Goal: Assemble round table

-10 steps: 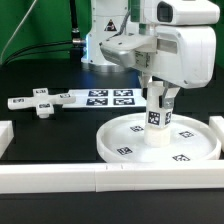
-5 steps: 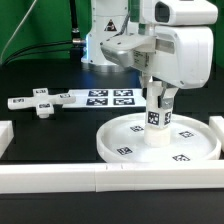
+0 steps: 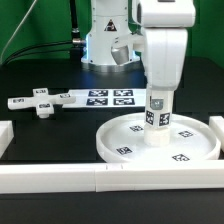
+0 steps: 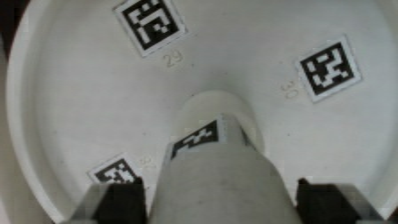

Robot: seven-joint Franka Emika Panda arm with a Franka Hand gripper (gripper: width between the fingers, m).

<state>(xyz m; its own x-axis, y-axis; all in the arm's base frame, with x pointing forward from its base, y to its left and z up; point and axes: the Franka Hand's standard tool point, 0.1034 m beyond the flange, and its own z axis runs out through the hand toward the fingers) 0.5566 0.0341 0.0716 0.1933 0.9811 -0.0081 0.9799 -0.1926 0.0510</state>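
The large rimmed round disc (image 3: 115,150) lies on the black table at the exterior view's right, several square tags on its face. The stubby tagged cylinder post (image 3: 157,118) stands upright at its centre. My gripper (image 3: 158,100) comes straight down onto the post and is shut on its upper part. In the wrist view the post (image 4: 222,165) runs between my two dark fingers (image 4: 121,200), which sit against its sides, with the disc (image 4: 71,90) beneath. The cross-shaped piece (image 3: 40,104) lies loose at the exterior view's left.
The marker board (image 3: 108,97) lies behind the disc. A long white rail (image 3: 100,180) runs along the front, with short rail ends at the left (image 3: 4,135) and right (image 3: 217,125). The arm's base (image 3: 105,40) stands at the back.
My hand has turned about its vertical axis over the post and now shows its narrow side. The post stays upright at the disc's centre.
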